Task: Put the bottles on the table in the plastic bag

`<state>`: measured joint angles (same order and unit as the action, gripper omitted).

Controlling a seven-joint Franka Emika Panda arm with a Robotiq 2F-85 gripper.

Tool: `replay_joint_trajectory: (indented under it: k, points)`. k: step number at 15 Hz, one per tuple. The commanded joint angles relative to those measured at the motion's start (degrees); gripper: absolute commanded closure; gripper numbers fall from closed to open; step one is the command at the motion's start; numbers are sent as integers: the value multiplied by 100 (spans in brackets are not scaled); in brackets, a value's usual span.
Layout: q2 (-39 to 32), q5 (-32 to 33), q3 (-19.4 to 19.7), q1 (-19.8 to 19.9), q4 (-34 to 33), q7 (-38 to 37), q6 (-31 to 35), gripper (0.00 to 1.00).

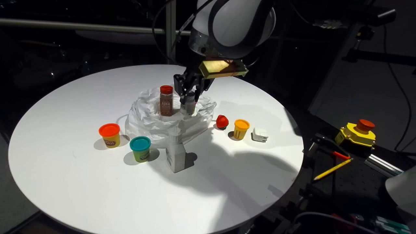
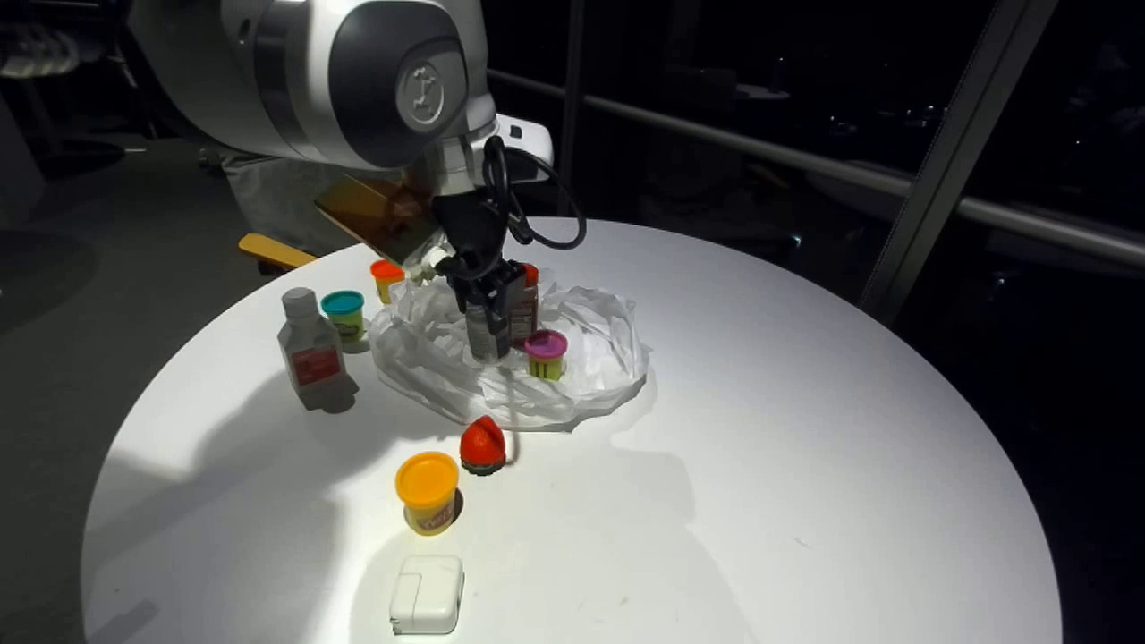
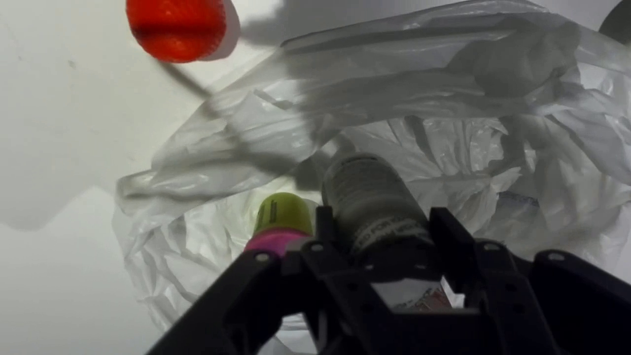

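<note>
Gripper (image 3: 382, 220) clamped round grey bottle (image 3: 365, 192), within mouth of plastic bag (image 1: 144, 126), red-labelled bottle (image 2: 313, 351) upright between bag and edge of table (image 1: 81, 185)

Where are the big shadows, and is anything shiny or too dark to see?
Both exterior views: big shadows cross the table, and much of the background is too dark. Wrist view: the plastic bag has shiny glints, and a dark stripe crosses the strawberry.

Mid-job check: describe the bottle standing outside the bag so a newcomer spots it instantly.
On the round white table, find the crumpled plastic bag. Just outside it, beside the teal-lidded tub, stands an upright whitish bottle. Unlike the squat tub, it is taller, narrow-necked and bears a red label.
</note>
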<state>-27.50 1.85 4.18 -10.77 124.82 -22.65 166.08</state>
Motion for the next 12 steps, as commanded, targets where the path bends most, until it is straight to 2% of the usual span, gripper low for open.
replay_joint_trajectory:
  k: [1, 8, 10, 12]
  points:
    - [-13, -243, -110, 132, -57, 292, -85, 74]
    - [54, -201, -130, 226, 43, 598, -478, 74]
    - [35, -204, -151, 212, -40, 618, -581, 23]
    - [202, -291, -249, 265, -93, 678, -608, 20]
